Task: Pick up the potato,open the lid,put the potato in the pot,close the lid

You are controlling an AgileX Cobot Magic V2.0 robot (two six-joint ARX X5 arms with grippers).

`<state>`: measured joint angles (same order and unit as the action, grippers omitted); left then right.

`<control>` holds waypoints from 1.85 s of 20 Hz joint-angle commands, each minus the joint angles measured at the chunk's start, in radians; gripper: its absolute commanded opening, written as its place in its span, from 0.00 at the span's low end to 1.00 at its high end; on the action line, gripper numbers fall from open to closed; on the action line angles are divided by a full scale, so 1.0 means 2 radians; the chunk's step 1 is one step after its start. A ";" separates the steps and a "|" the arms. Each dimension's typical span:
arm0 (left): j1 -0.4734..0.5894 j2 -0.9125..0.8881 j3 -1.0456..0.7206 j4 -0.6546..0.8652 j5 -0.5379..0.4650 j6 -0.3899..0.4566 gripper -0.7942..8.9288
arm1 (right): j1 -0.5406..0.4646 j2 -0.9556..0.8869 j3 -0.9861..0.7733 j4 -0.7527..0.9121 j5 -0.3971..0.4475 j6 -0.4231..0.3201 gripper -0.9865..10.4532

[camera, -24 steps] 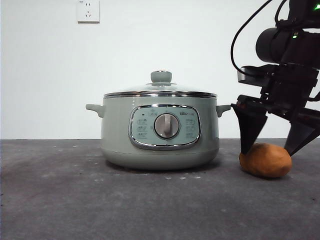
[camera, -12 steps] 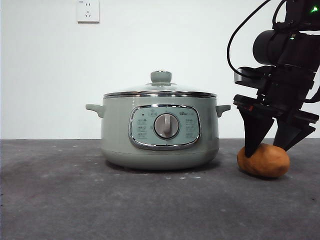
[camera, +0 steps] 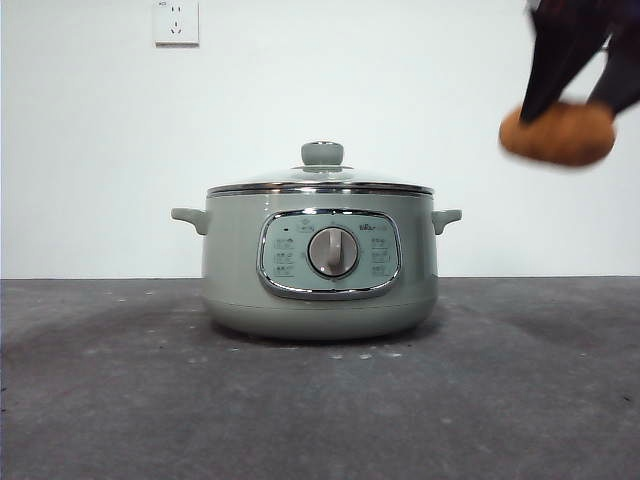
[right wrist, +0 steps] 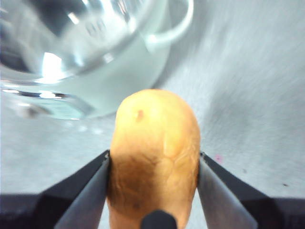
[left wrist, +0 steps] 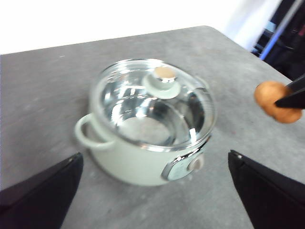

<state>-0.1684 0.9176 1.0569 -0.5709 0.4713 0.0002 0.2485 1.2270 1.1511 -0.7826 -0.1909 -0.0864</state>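
Observation:
The orange-brown potato (camera: 558, 134) hangs in the air at the upper right, well above the table, with my right gripper (camera: 578, 70) shut on it. In the right wrist view the potato (right wrist: 153, 157) fills the gap between the two jaws. The pale green pot (camera: 320, 262) stands at the table's middle with its glass lid (camera: 321, 180) on it. In the left wrist view the pot (left wrist: 143, 143) and lid (left wrist: 152, 102) lie below my left gripper (left wrist: 152, 191), which is open, empty and high above them; the potato (left wrist: 277, 101) shows beside the pot.
A wall socket (camera: 176, 21) sits high on the white back wall. Grey table (camera: 120, 400) stretches around the pot. Beyond the table's far corner in the left wrist view stand dark equipment and a blue bar (left wrist: 281, 28).
My right gripper closed on the potato and lifted it from the table at the pot's right to high in the air. The pot and lid have not moved.

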 commanded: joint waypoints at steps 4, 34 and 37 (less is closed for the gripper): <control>-0.077 0.120 0.081 0.030 -0.045 0.019 0.70 | 0.000 -0.115 0.000 -0.051 -0.002 0.015 0.07; -0.161 0.507 0.311 0.098 -0.131 0.066 0.69 | 0.000 -0.249 0.000 -0.144 -0.041 0.043 0.07; -0.161 0.507 0.311 0.100 -0.131 0.066 0.69 | 0.000 -0.249 0.000 -0.144 -0.041 0.043 0.07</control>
<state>-0.4858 1.9224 1.6768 -0.3782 0.2111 0.1204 0.2485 0.7296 1.1511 -1.0771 -0.2695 -0.0071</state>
